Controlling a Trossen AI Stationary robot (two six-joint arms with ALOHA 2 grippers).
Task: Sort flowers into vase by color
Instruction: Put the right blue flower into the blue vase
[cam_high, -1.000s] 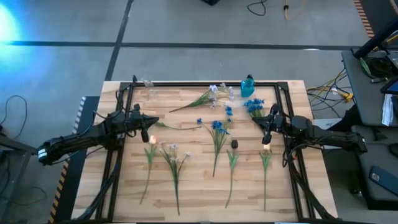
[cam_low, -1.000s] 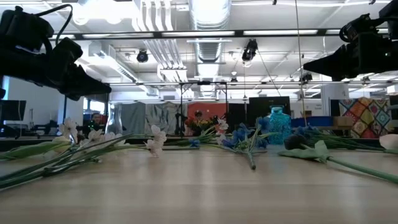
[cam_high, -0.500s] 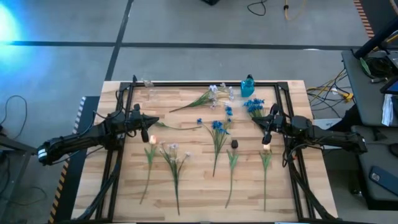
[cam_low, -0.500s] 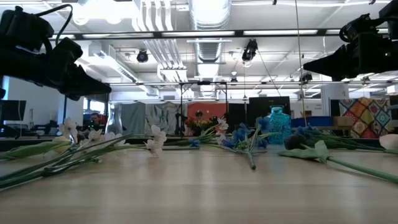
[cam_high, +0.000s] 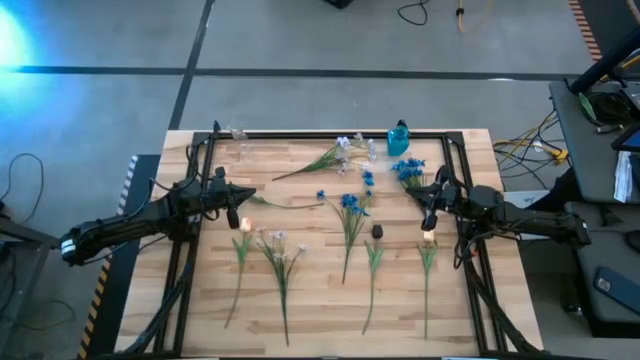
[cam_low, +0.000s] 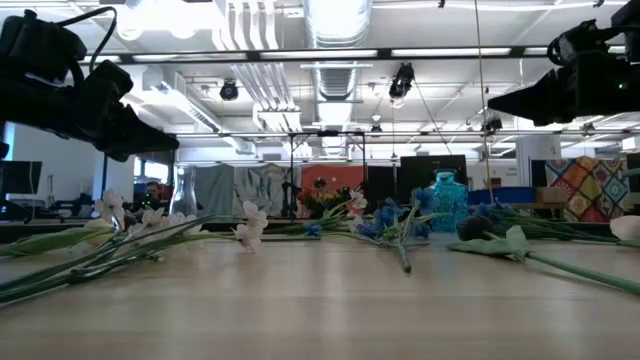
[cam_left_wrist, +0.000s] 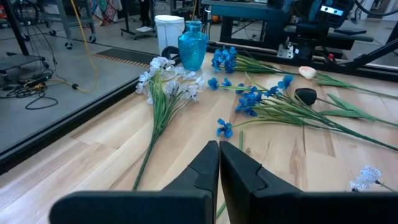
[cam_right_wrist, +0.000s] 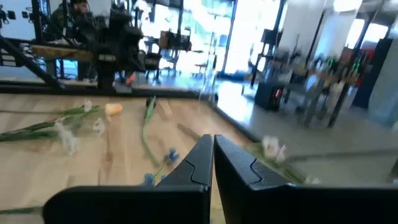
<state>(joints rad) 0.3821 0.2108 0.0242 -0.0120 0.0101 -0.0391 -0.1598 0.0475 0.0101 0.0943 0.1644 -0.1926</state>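
Several flowers lie flat on the wooden table (cam_high: 300, 310). They include white-lilac stems (cam_high: 340, 150) at the far middle, blue ones (cam_high: 408, 168) (cam_high: 350, 204), a peach bud (cam_high: 245, 222) and another peach bud (cam_high: 429, 238). A blue vase (cam_high: 399, 137) stands at the far edge, also in the left wrist view as the blue vase (cam_left_wrist: 193, 45). My left gripper (cam_high: 250, 193) hovers shut at the table's left, pointing toward the middle. My right gripper (cam_high: 410, 194) hovers shut at the right, beside the blue blossoms. Both are shut on nothing, as the left (cam_left_wrist: 219, 147) and right (cam_right_wrist: 211, 140) wrist views show.
A black frame rail (cam_high: 330, 133) runs round the table's edges. A clear glass vase (cam_high: 238, 133) stands at the far left corner. A dark bud (cam_high: 377, 231) lies mid-table. Bare wood shows along the near edge.
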